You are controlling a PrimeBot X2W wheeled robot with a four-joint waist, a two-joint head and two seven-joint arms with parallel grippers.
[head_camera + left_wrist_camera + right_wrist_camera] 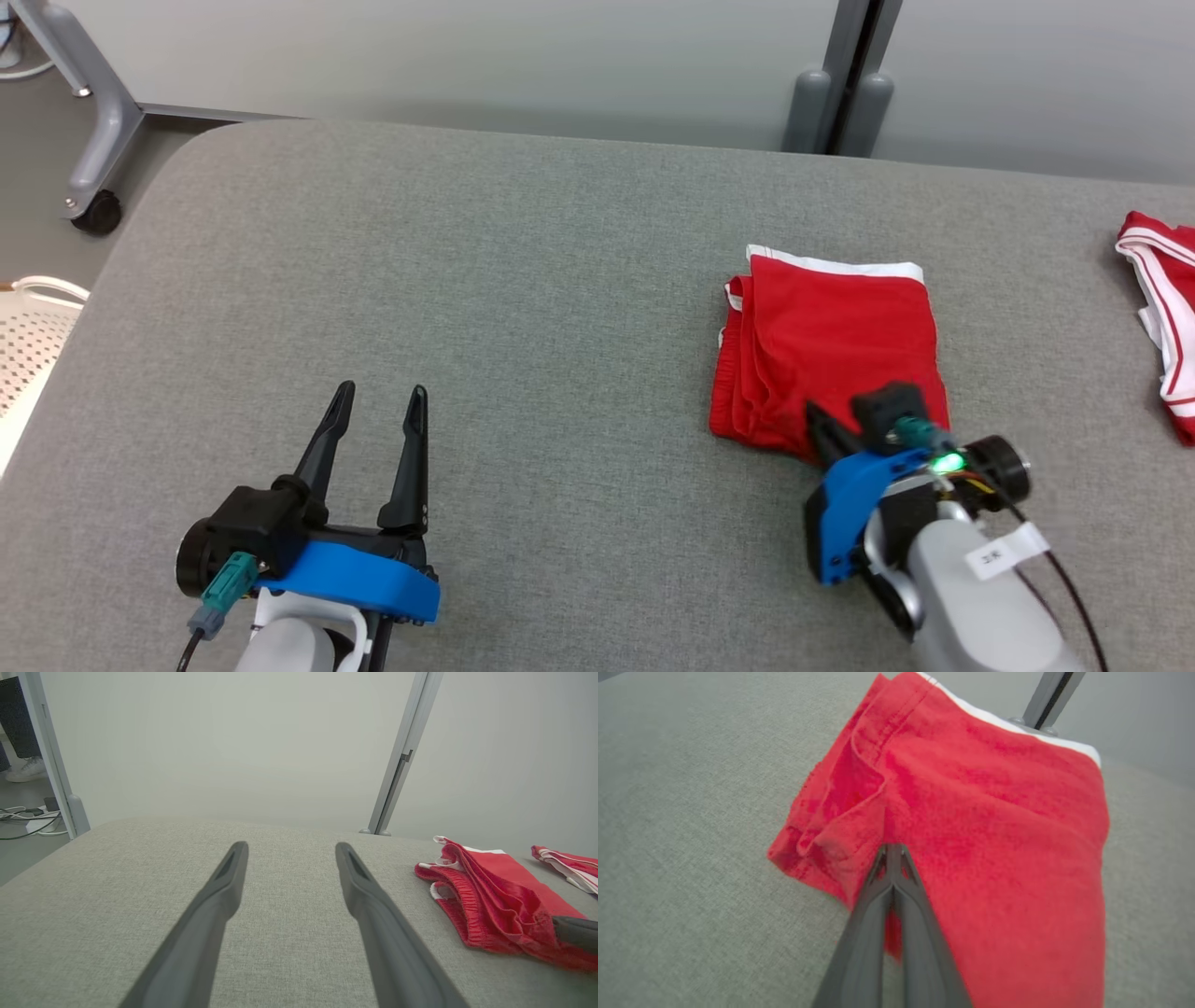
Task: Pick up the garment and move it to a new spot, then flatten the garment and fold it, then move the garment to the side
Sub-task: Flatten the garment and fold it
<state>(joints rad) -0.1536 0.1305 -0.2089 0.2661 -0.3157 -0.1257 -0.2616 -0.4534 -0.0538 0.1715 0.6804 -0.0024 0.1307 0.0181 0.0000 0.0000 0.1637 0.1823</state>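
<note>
The garment [831, 336], red shorts with a white band along the far edge, lies folded on the right half of the grey padded table [523, 308]. My right gripper [815, 415] is at its near left corner, and in the right wrist view this gripper [891, 849] is shut with a fold of the garment [994, 835] pinched between the tips. My left gripper [383, 392] rests open at the lower left, well apart from the cloth, with nothing between its fingers [224, 877]. The left wrist view shows the garment [495, 896] off to the right.
A second red and white garment [1162, 299] lies at the table's right edge. A white perforated basket [28, 336] stands left of the table, and a grey wheeled frame leg [93, 205] beyond the far left corner. A person's shoe [28, 770] is on the floor.
</note>
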